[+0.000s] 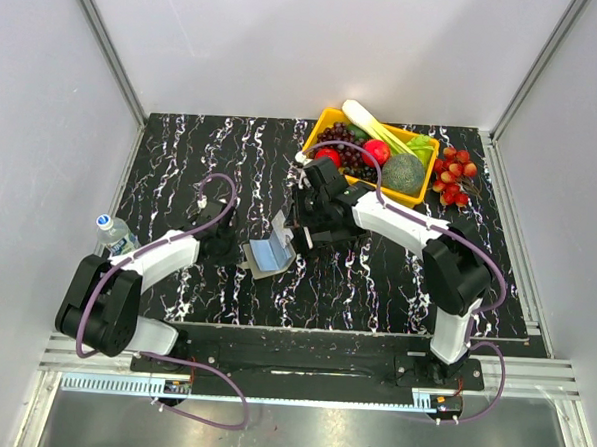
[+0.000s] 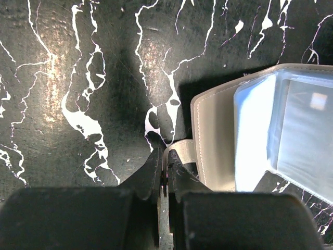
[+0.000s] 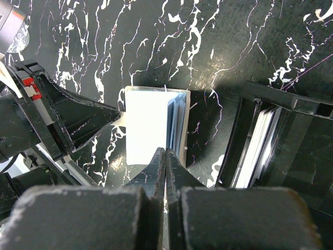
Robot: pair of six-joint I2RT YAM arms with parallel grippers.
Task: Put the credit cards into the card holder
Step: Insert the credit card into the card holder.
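Note:
The grey card holder point(image 1: 270, 254) lies open at mid-table, one flap raised. In the left wrist view its pale cover point(image 2: 216, 140) and clear sleeves face me. My left gripper point(image 2: 165, 156) is shut on the holder's small strap point(image 2: 182, 151), at the holder's left side point(image 1: 235, 250). My right gripper point(image 3: 165, 152) is shut, its tips at the top edge of the upright sleeves point(image 3: 174, 122) beside a white face point(image 3: 145, 125). I cannot see anything between its fingers. It hangs just right of the holder point(image 1: 297, 221). The credit cards point(image 3: 257, 143) show only as pale edges standing in a black tray.
The black tray point(image 3: 291, 100) stands just right of the holder, hidden under the right arm in the top view. A yellow bin point(image 1: 329, 117) of vegetables and red fruit point(image 1: 453, 177) sit at the back right. A water bottle point(image 1: 114, 232) stands at the left edge.

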